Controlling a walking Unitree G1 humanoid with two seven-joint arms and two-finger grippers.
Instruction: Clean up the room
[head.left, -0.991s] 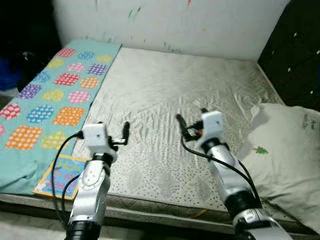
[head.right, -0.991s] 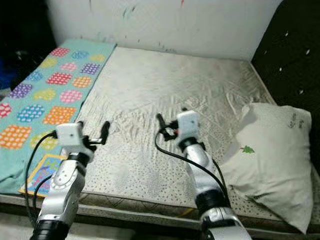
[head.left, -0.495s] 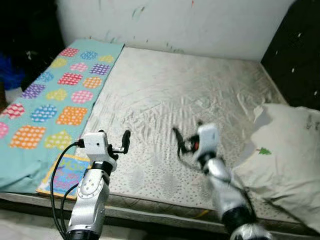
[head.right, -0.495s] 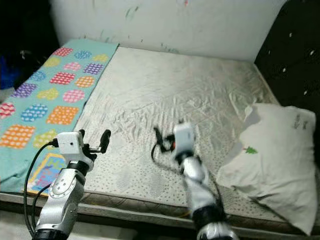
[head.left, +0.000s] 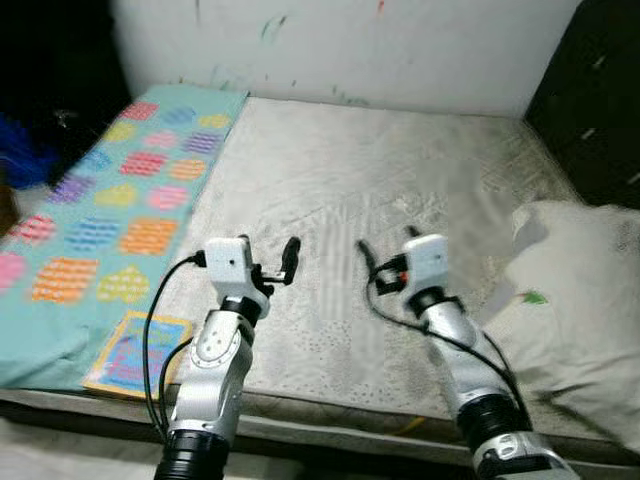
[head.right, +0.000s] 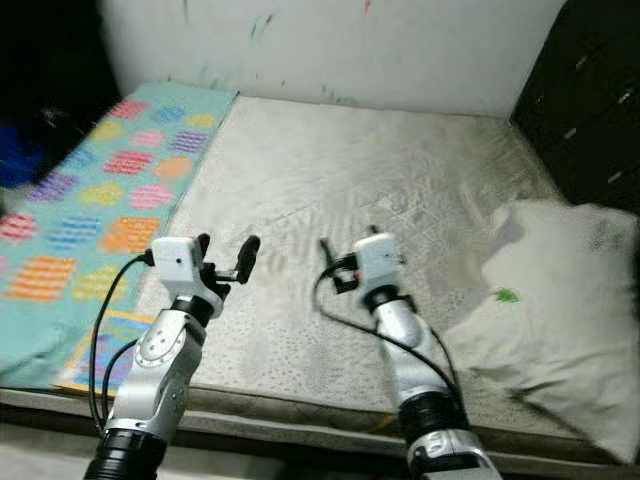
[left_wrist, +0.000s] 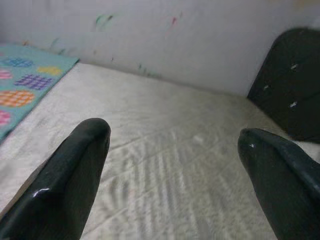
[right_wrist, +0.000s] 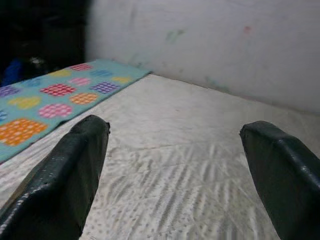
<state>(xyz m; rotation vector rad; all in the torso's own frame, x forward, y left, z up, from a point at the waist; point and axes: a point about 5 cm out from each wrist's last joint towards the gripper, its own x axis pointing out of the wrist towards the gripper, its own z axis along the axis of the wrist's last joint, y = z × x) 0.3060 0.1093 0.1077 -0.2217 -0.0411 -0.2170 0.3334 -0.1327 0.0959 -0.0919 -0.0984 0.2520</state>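
Observation:
My left gripper (head.left: 272, 256) hovers open over the front part of the bed's pale sheet (head.left: 380, 170), with nothing between its black fingers (left_wrist: 75, 170). My right gripper (head.left: 386, 244) is open too, a short way to the right at the same height, and holds nothing. A white pillow (head.left: 585, 300) with a small green mark lies crumpled on the right side of the bed. At the front left corner, a colourful picture book (head.left: 135, 350) lies partly on a teal blanket (head.left: 120, 200) with bright patches.
A white wall (head.left: 400, 45) with paint marks runs behind the bed. A dark padded headboard (head.left: 595, 90) stands along the right side. The bed's front edge (head.left: 330, 425) is just below my arms, and dark clutter sits at the far left.
My left gripper has moved right and farther over the sheet. My right arm dipped and came back to about the same place. The view is a little blurred.

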